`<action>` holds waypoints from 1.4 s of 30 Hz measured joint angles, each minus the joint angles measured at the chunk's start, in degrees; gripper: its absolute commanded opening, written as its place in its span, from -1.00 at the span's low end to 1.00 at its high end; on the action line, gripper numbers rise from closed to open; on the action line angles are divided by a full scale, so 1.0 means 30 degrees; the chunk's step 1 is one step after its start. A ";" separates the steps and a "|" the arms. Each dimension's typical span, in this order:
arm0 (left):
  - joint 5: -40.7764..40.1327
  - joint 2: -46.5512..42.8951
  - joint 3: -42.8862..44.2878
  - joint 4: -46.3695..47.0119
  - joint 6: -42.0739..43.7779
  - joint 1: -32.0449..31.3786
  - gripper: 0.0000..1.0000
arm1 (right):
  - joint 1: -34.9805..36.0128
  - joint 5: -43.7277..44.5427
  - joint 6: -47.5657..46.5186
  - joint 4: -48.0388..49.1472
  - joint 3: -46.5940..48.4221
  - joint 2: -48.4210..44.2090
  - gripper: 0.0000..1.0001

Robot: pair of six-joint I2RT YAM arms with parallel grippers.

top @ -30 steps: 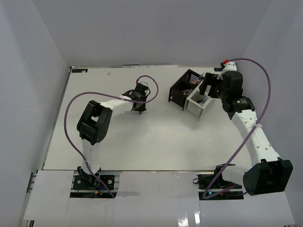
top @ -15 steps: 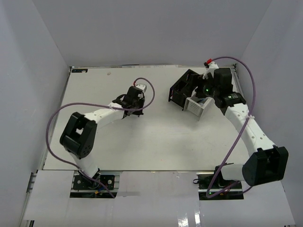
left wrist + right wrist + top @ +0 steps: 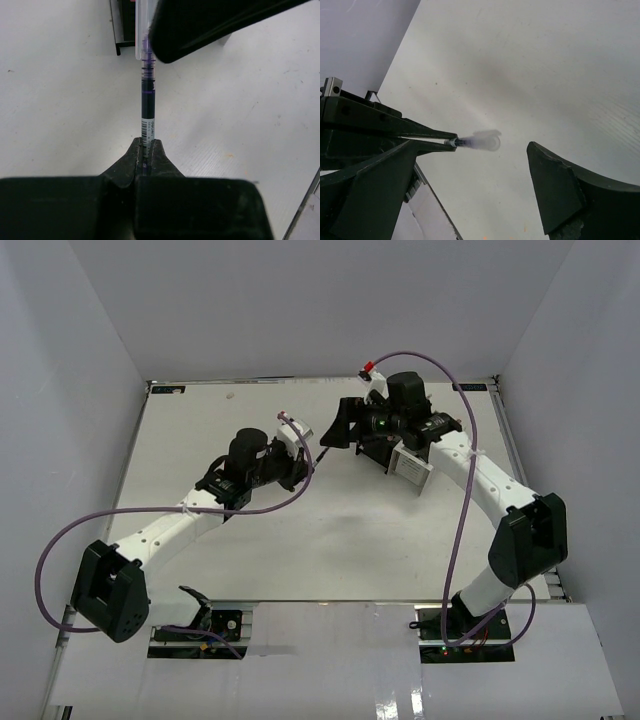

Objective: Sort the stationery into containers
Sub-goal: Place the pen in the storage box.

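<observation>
The left jaws are pinched tight on the near end of a dark purple pen (image 3: 148,107), which seems to hang clear of the worktop (image 3: 330,530); its long axis runs straight out from them toward the right arm; the right jaws stand spread wide, one on either side of the pen's clear-capped free end, and I cannot see them touching it; a handover looks likely, the right jaws needing only to close across the barrel; the black container (image 3: 372,445) and white container (image 3: 410,466) sit just behind them.
</observation>
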 measured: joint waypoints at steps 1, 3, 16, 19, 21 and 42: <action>0.0342 -0.0022 -0.0080 -0.0007 0.0255 0.0000 -0.95 | 0.0131 -0.0102 0.0073 0.0000 0.0095 0.0160 1.00; 0.0816 -0.0080 -0.0146 -0.0015 0.0619 0.0000 -0.95 | 0.0262 -0.0277 0.0124 -0.0007 0.0248 0.0423 0.78; 0.1566 -0.0255 -0.0182 0.0270 0.1370 0.0000 -0.81 | 0.0393 -0.1246 0.0823 -0.0146 0.0510 0.0831 -0.79; 0.1530 -0.0262 -0.0350 0.0350 0.1406 0.0000 -0.40 | 0.0546 -0.1202 0.0787 -0.0248 0.0525 0.0729 -0.85; 0.1049 -0.0262 -0.0452 0.0590 0.1260 -0.0029 0.05 | 0.0532 -0.0823 0.0517 -0.0379 0.0525 0.0634 -0.85; -0.7533 -0.3912 -0.3730 -0.1166 -0.5960 0.2922 0.96 | -0.4575 1.3937 -0.4124 -0.1239 -0.4051 -0.5989 -0.76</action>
